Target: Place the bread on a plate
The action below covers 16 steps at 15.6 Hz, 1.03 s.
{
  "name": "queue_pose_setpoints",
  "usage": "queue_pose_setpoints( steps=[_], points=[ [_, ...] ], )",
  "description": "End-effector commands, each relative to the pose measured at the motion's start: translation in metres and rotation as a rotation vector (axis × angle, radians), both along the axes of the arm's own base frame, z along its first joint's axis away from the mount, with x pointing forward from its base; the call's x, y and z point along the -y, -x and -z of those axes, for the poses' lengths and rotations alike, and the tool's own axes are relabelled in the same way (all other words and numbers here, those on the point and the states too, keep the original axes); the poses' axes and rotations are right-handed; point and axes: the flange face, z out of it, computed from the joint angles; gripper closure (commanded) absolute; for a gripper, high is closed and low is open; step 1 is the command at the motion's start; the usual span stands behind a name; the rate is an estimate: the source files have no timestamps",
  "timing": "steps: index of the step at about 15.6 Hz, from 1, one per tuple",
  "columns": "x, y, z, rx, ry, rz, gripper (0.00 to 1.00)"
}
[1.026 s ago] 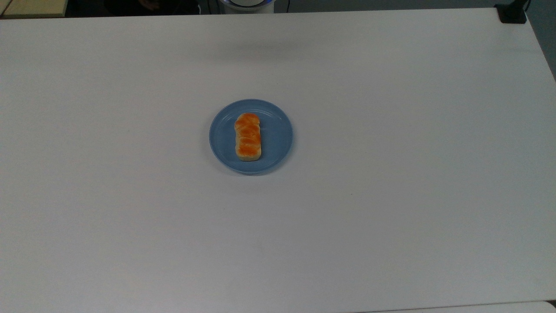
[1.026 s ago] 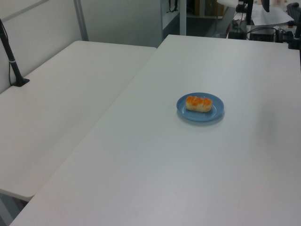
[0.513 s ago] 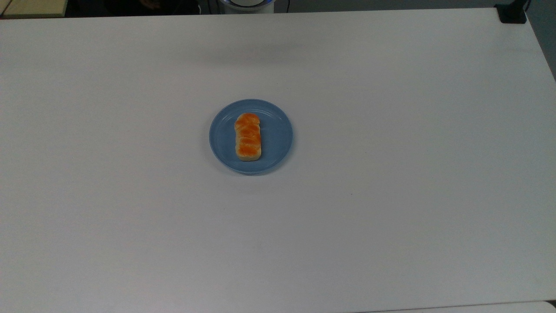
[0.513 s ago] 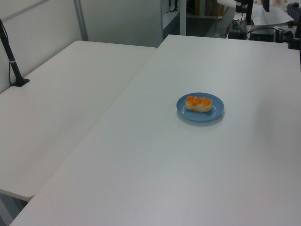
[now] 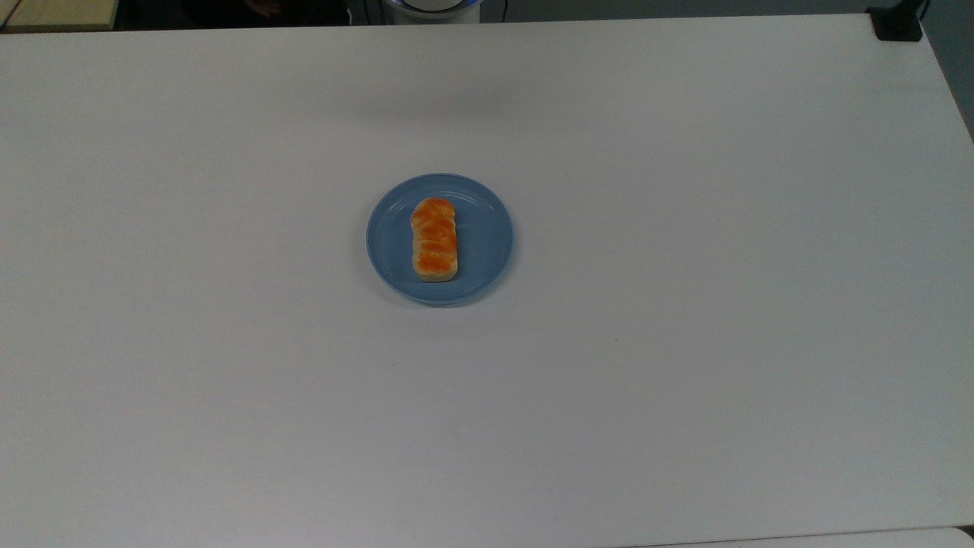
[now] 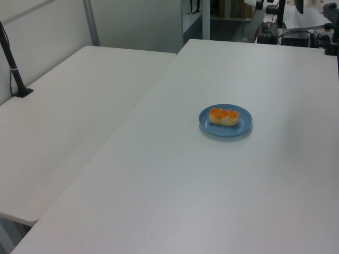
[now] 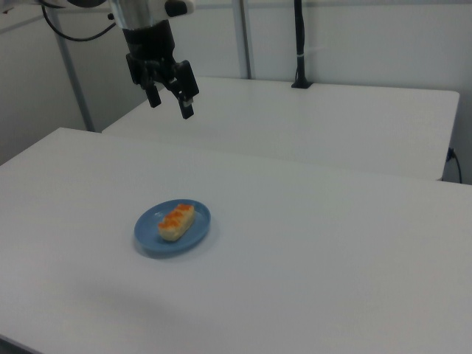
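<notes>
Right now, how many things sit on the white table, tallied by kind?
Bread: 1, lying on the plate
Plate: 1, light blue
Total: 2 things on the table

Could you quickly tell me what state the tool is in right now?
Tool: open, holding nothing, raised well above the table; the bread lies on the plate.
</notes>
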Motion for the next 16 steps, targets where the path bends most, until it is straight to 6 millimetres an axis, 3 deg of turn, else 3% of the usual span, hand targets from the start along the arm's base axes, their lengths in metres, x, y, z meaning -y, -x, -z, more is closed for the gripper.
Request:
queue_pose_setpoints(
  steps=[1,5,8,9,16],
  points=[
    [-0.009,-0.003,0.009,0.007,-0.011,0.014,0.00],
    [-0.006,0.001,0.009,-0.004,-0.013,0.005,0.00],
    [-0.043,-0.009,0.024,-0.024,0.000,-0.046,0.00],
    [-0.045,-0.009,0.025,-0.030,0.000,-0.050,0.00],
    [-0.043,-0.007,0.025,-0.046,0.000,-0.050,0.00]
  ],
)
